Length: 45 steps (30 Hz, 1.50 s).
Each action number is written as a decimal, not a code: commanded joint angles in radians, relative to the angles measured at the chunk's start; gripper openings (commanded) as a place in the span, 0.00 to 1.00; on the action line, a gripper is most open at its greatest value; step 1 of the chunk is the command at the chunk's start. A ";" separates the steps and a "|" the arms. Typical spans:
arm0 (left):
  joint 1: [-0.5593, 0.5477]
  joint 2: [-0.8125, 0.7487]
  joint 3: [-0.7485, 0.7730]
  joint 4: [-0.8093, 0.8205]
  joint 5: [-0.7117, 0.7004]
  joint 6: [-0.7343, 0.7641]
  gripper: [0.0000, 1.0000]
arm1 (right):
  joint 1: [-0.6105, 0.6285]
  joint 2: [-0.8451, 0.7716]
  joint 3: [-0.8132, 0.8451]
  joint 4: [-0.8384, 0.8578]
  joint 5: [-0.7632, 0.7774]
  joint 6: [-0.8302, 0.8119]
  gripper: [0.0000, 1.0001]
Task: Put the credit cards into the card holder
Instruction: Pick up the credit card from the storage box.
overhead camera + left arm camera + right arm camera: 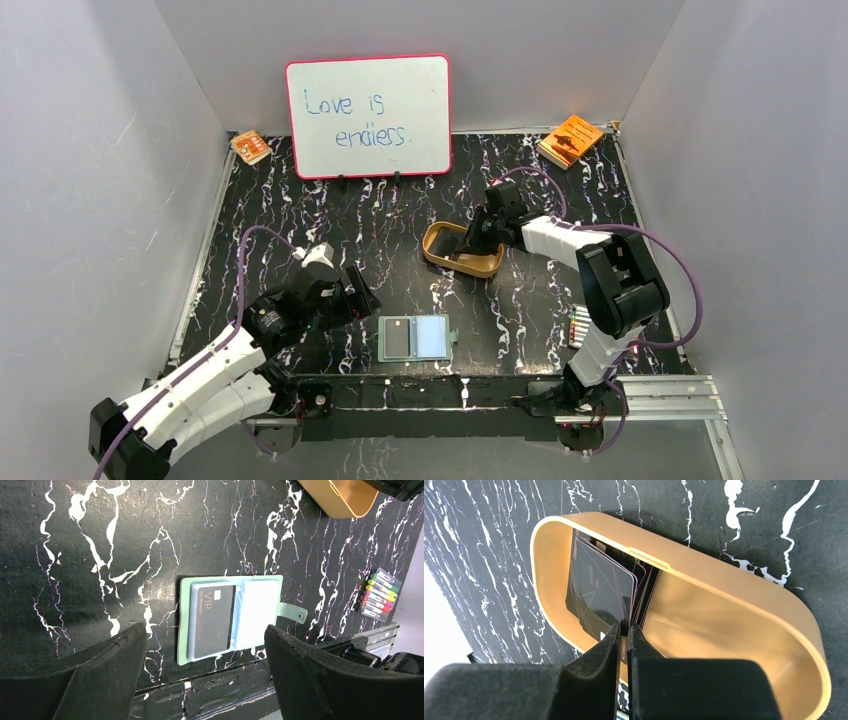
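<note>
1 card [214, 620] lay in the holder [257, 612]; right gripper [624, 639] pinched another in the tray [734, 585] at 1 o'clock, several left there; left gripper [204, 631] hovered spread

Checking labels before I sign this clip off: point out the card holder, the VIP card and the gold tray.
card holder [257, 612], left wrist view, bare pale page.
VIP card [215, 620], left wrist view, middle of its black face.
gold tray [734, 605], right wrist view, inner far wall.
</note>
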 commanded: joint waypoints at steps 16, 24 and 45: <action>-0.003 -0.003 -0.010 0.020 0.000 0.002 0.84 | -0.003 -0.151 -0.029 -0.072 0.001 0.016 0.00; -0.003 -0.010 -0.008 0.019 0.006 0.001 0.84 | -0.018 -0.160 -0.025 -0.060 -0.041 0.056 0.00; -0.003 -0.016 0.198 -0.126 -0.220 -0.017 0.83 | -0.185 -0.428 -0.030 -0.114 -0.585 0.491 0.00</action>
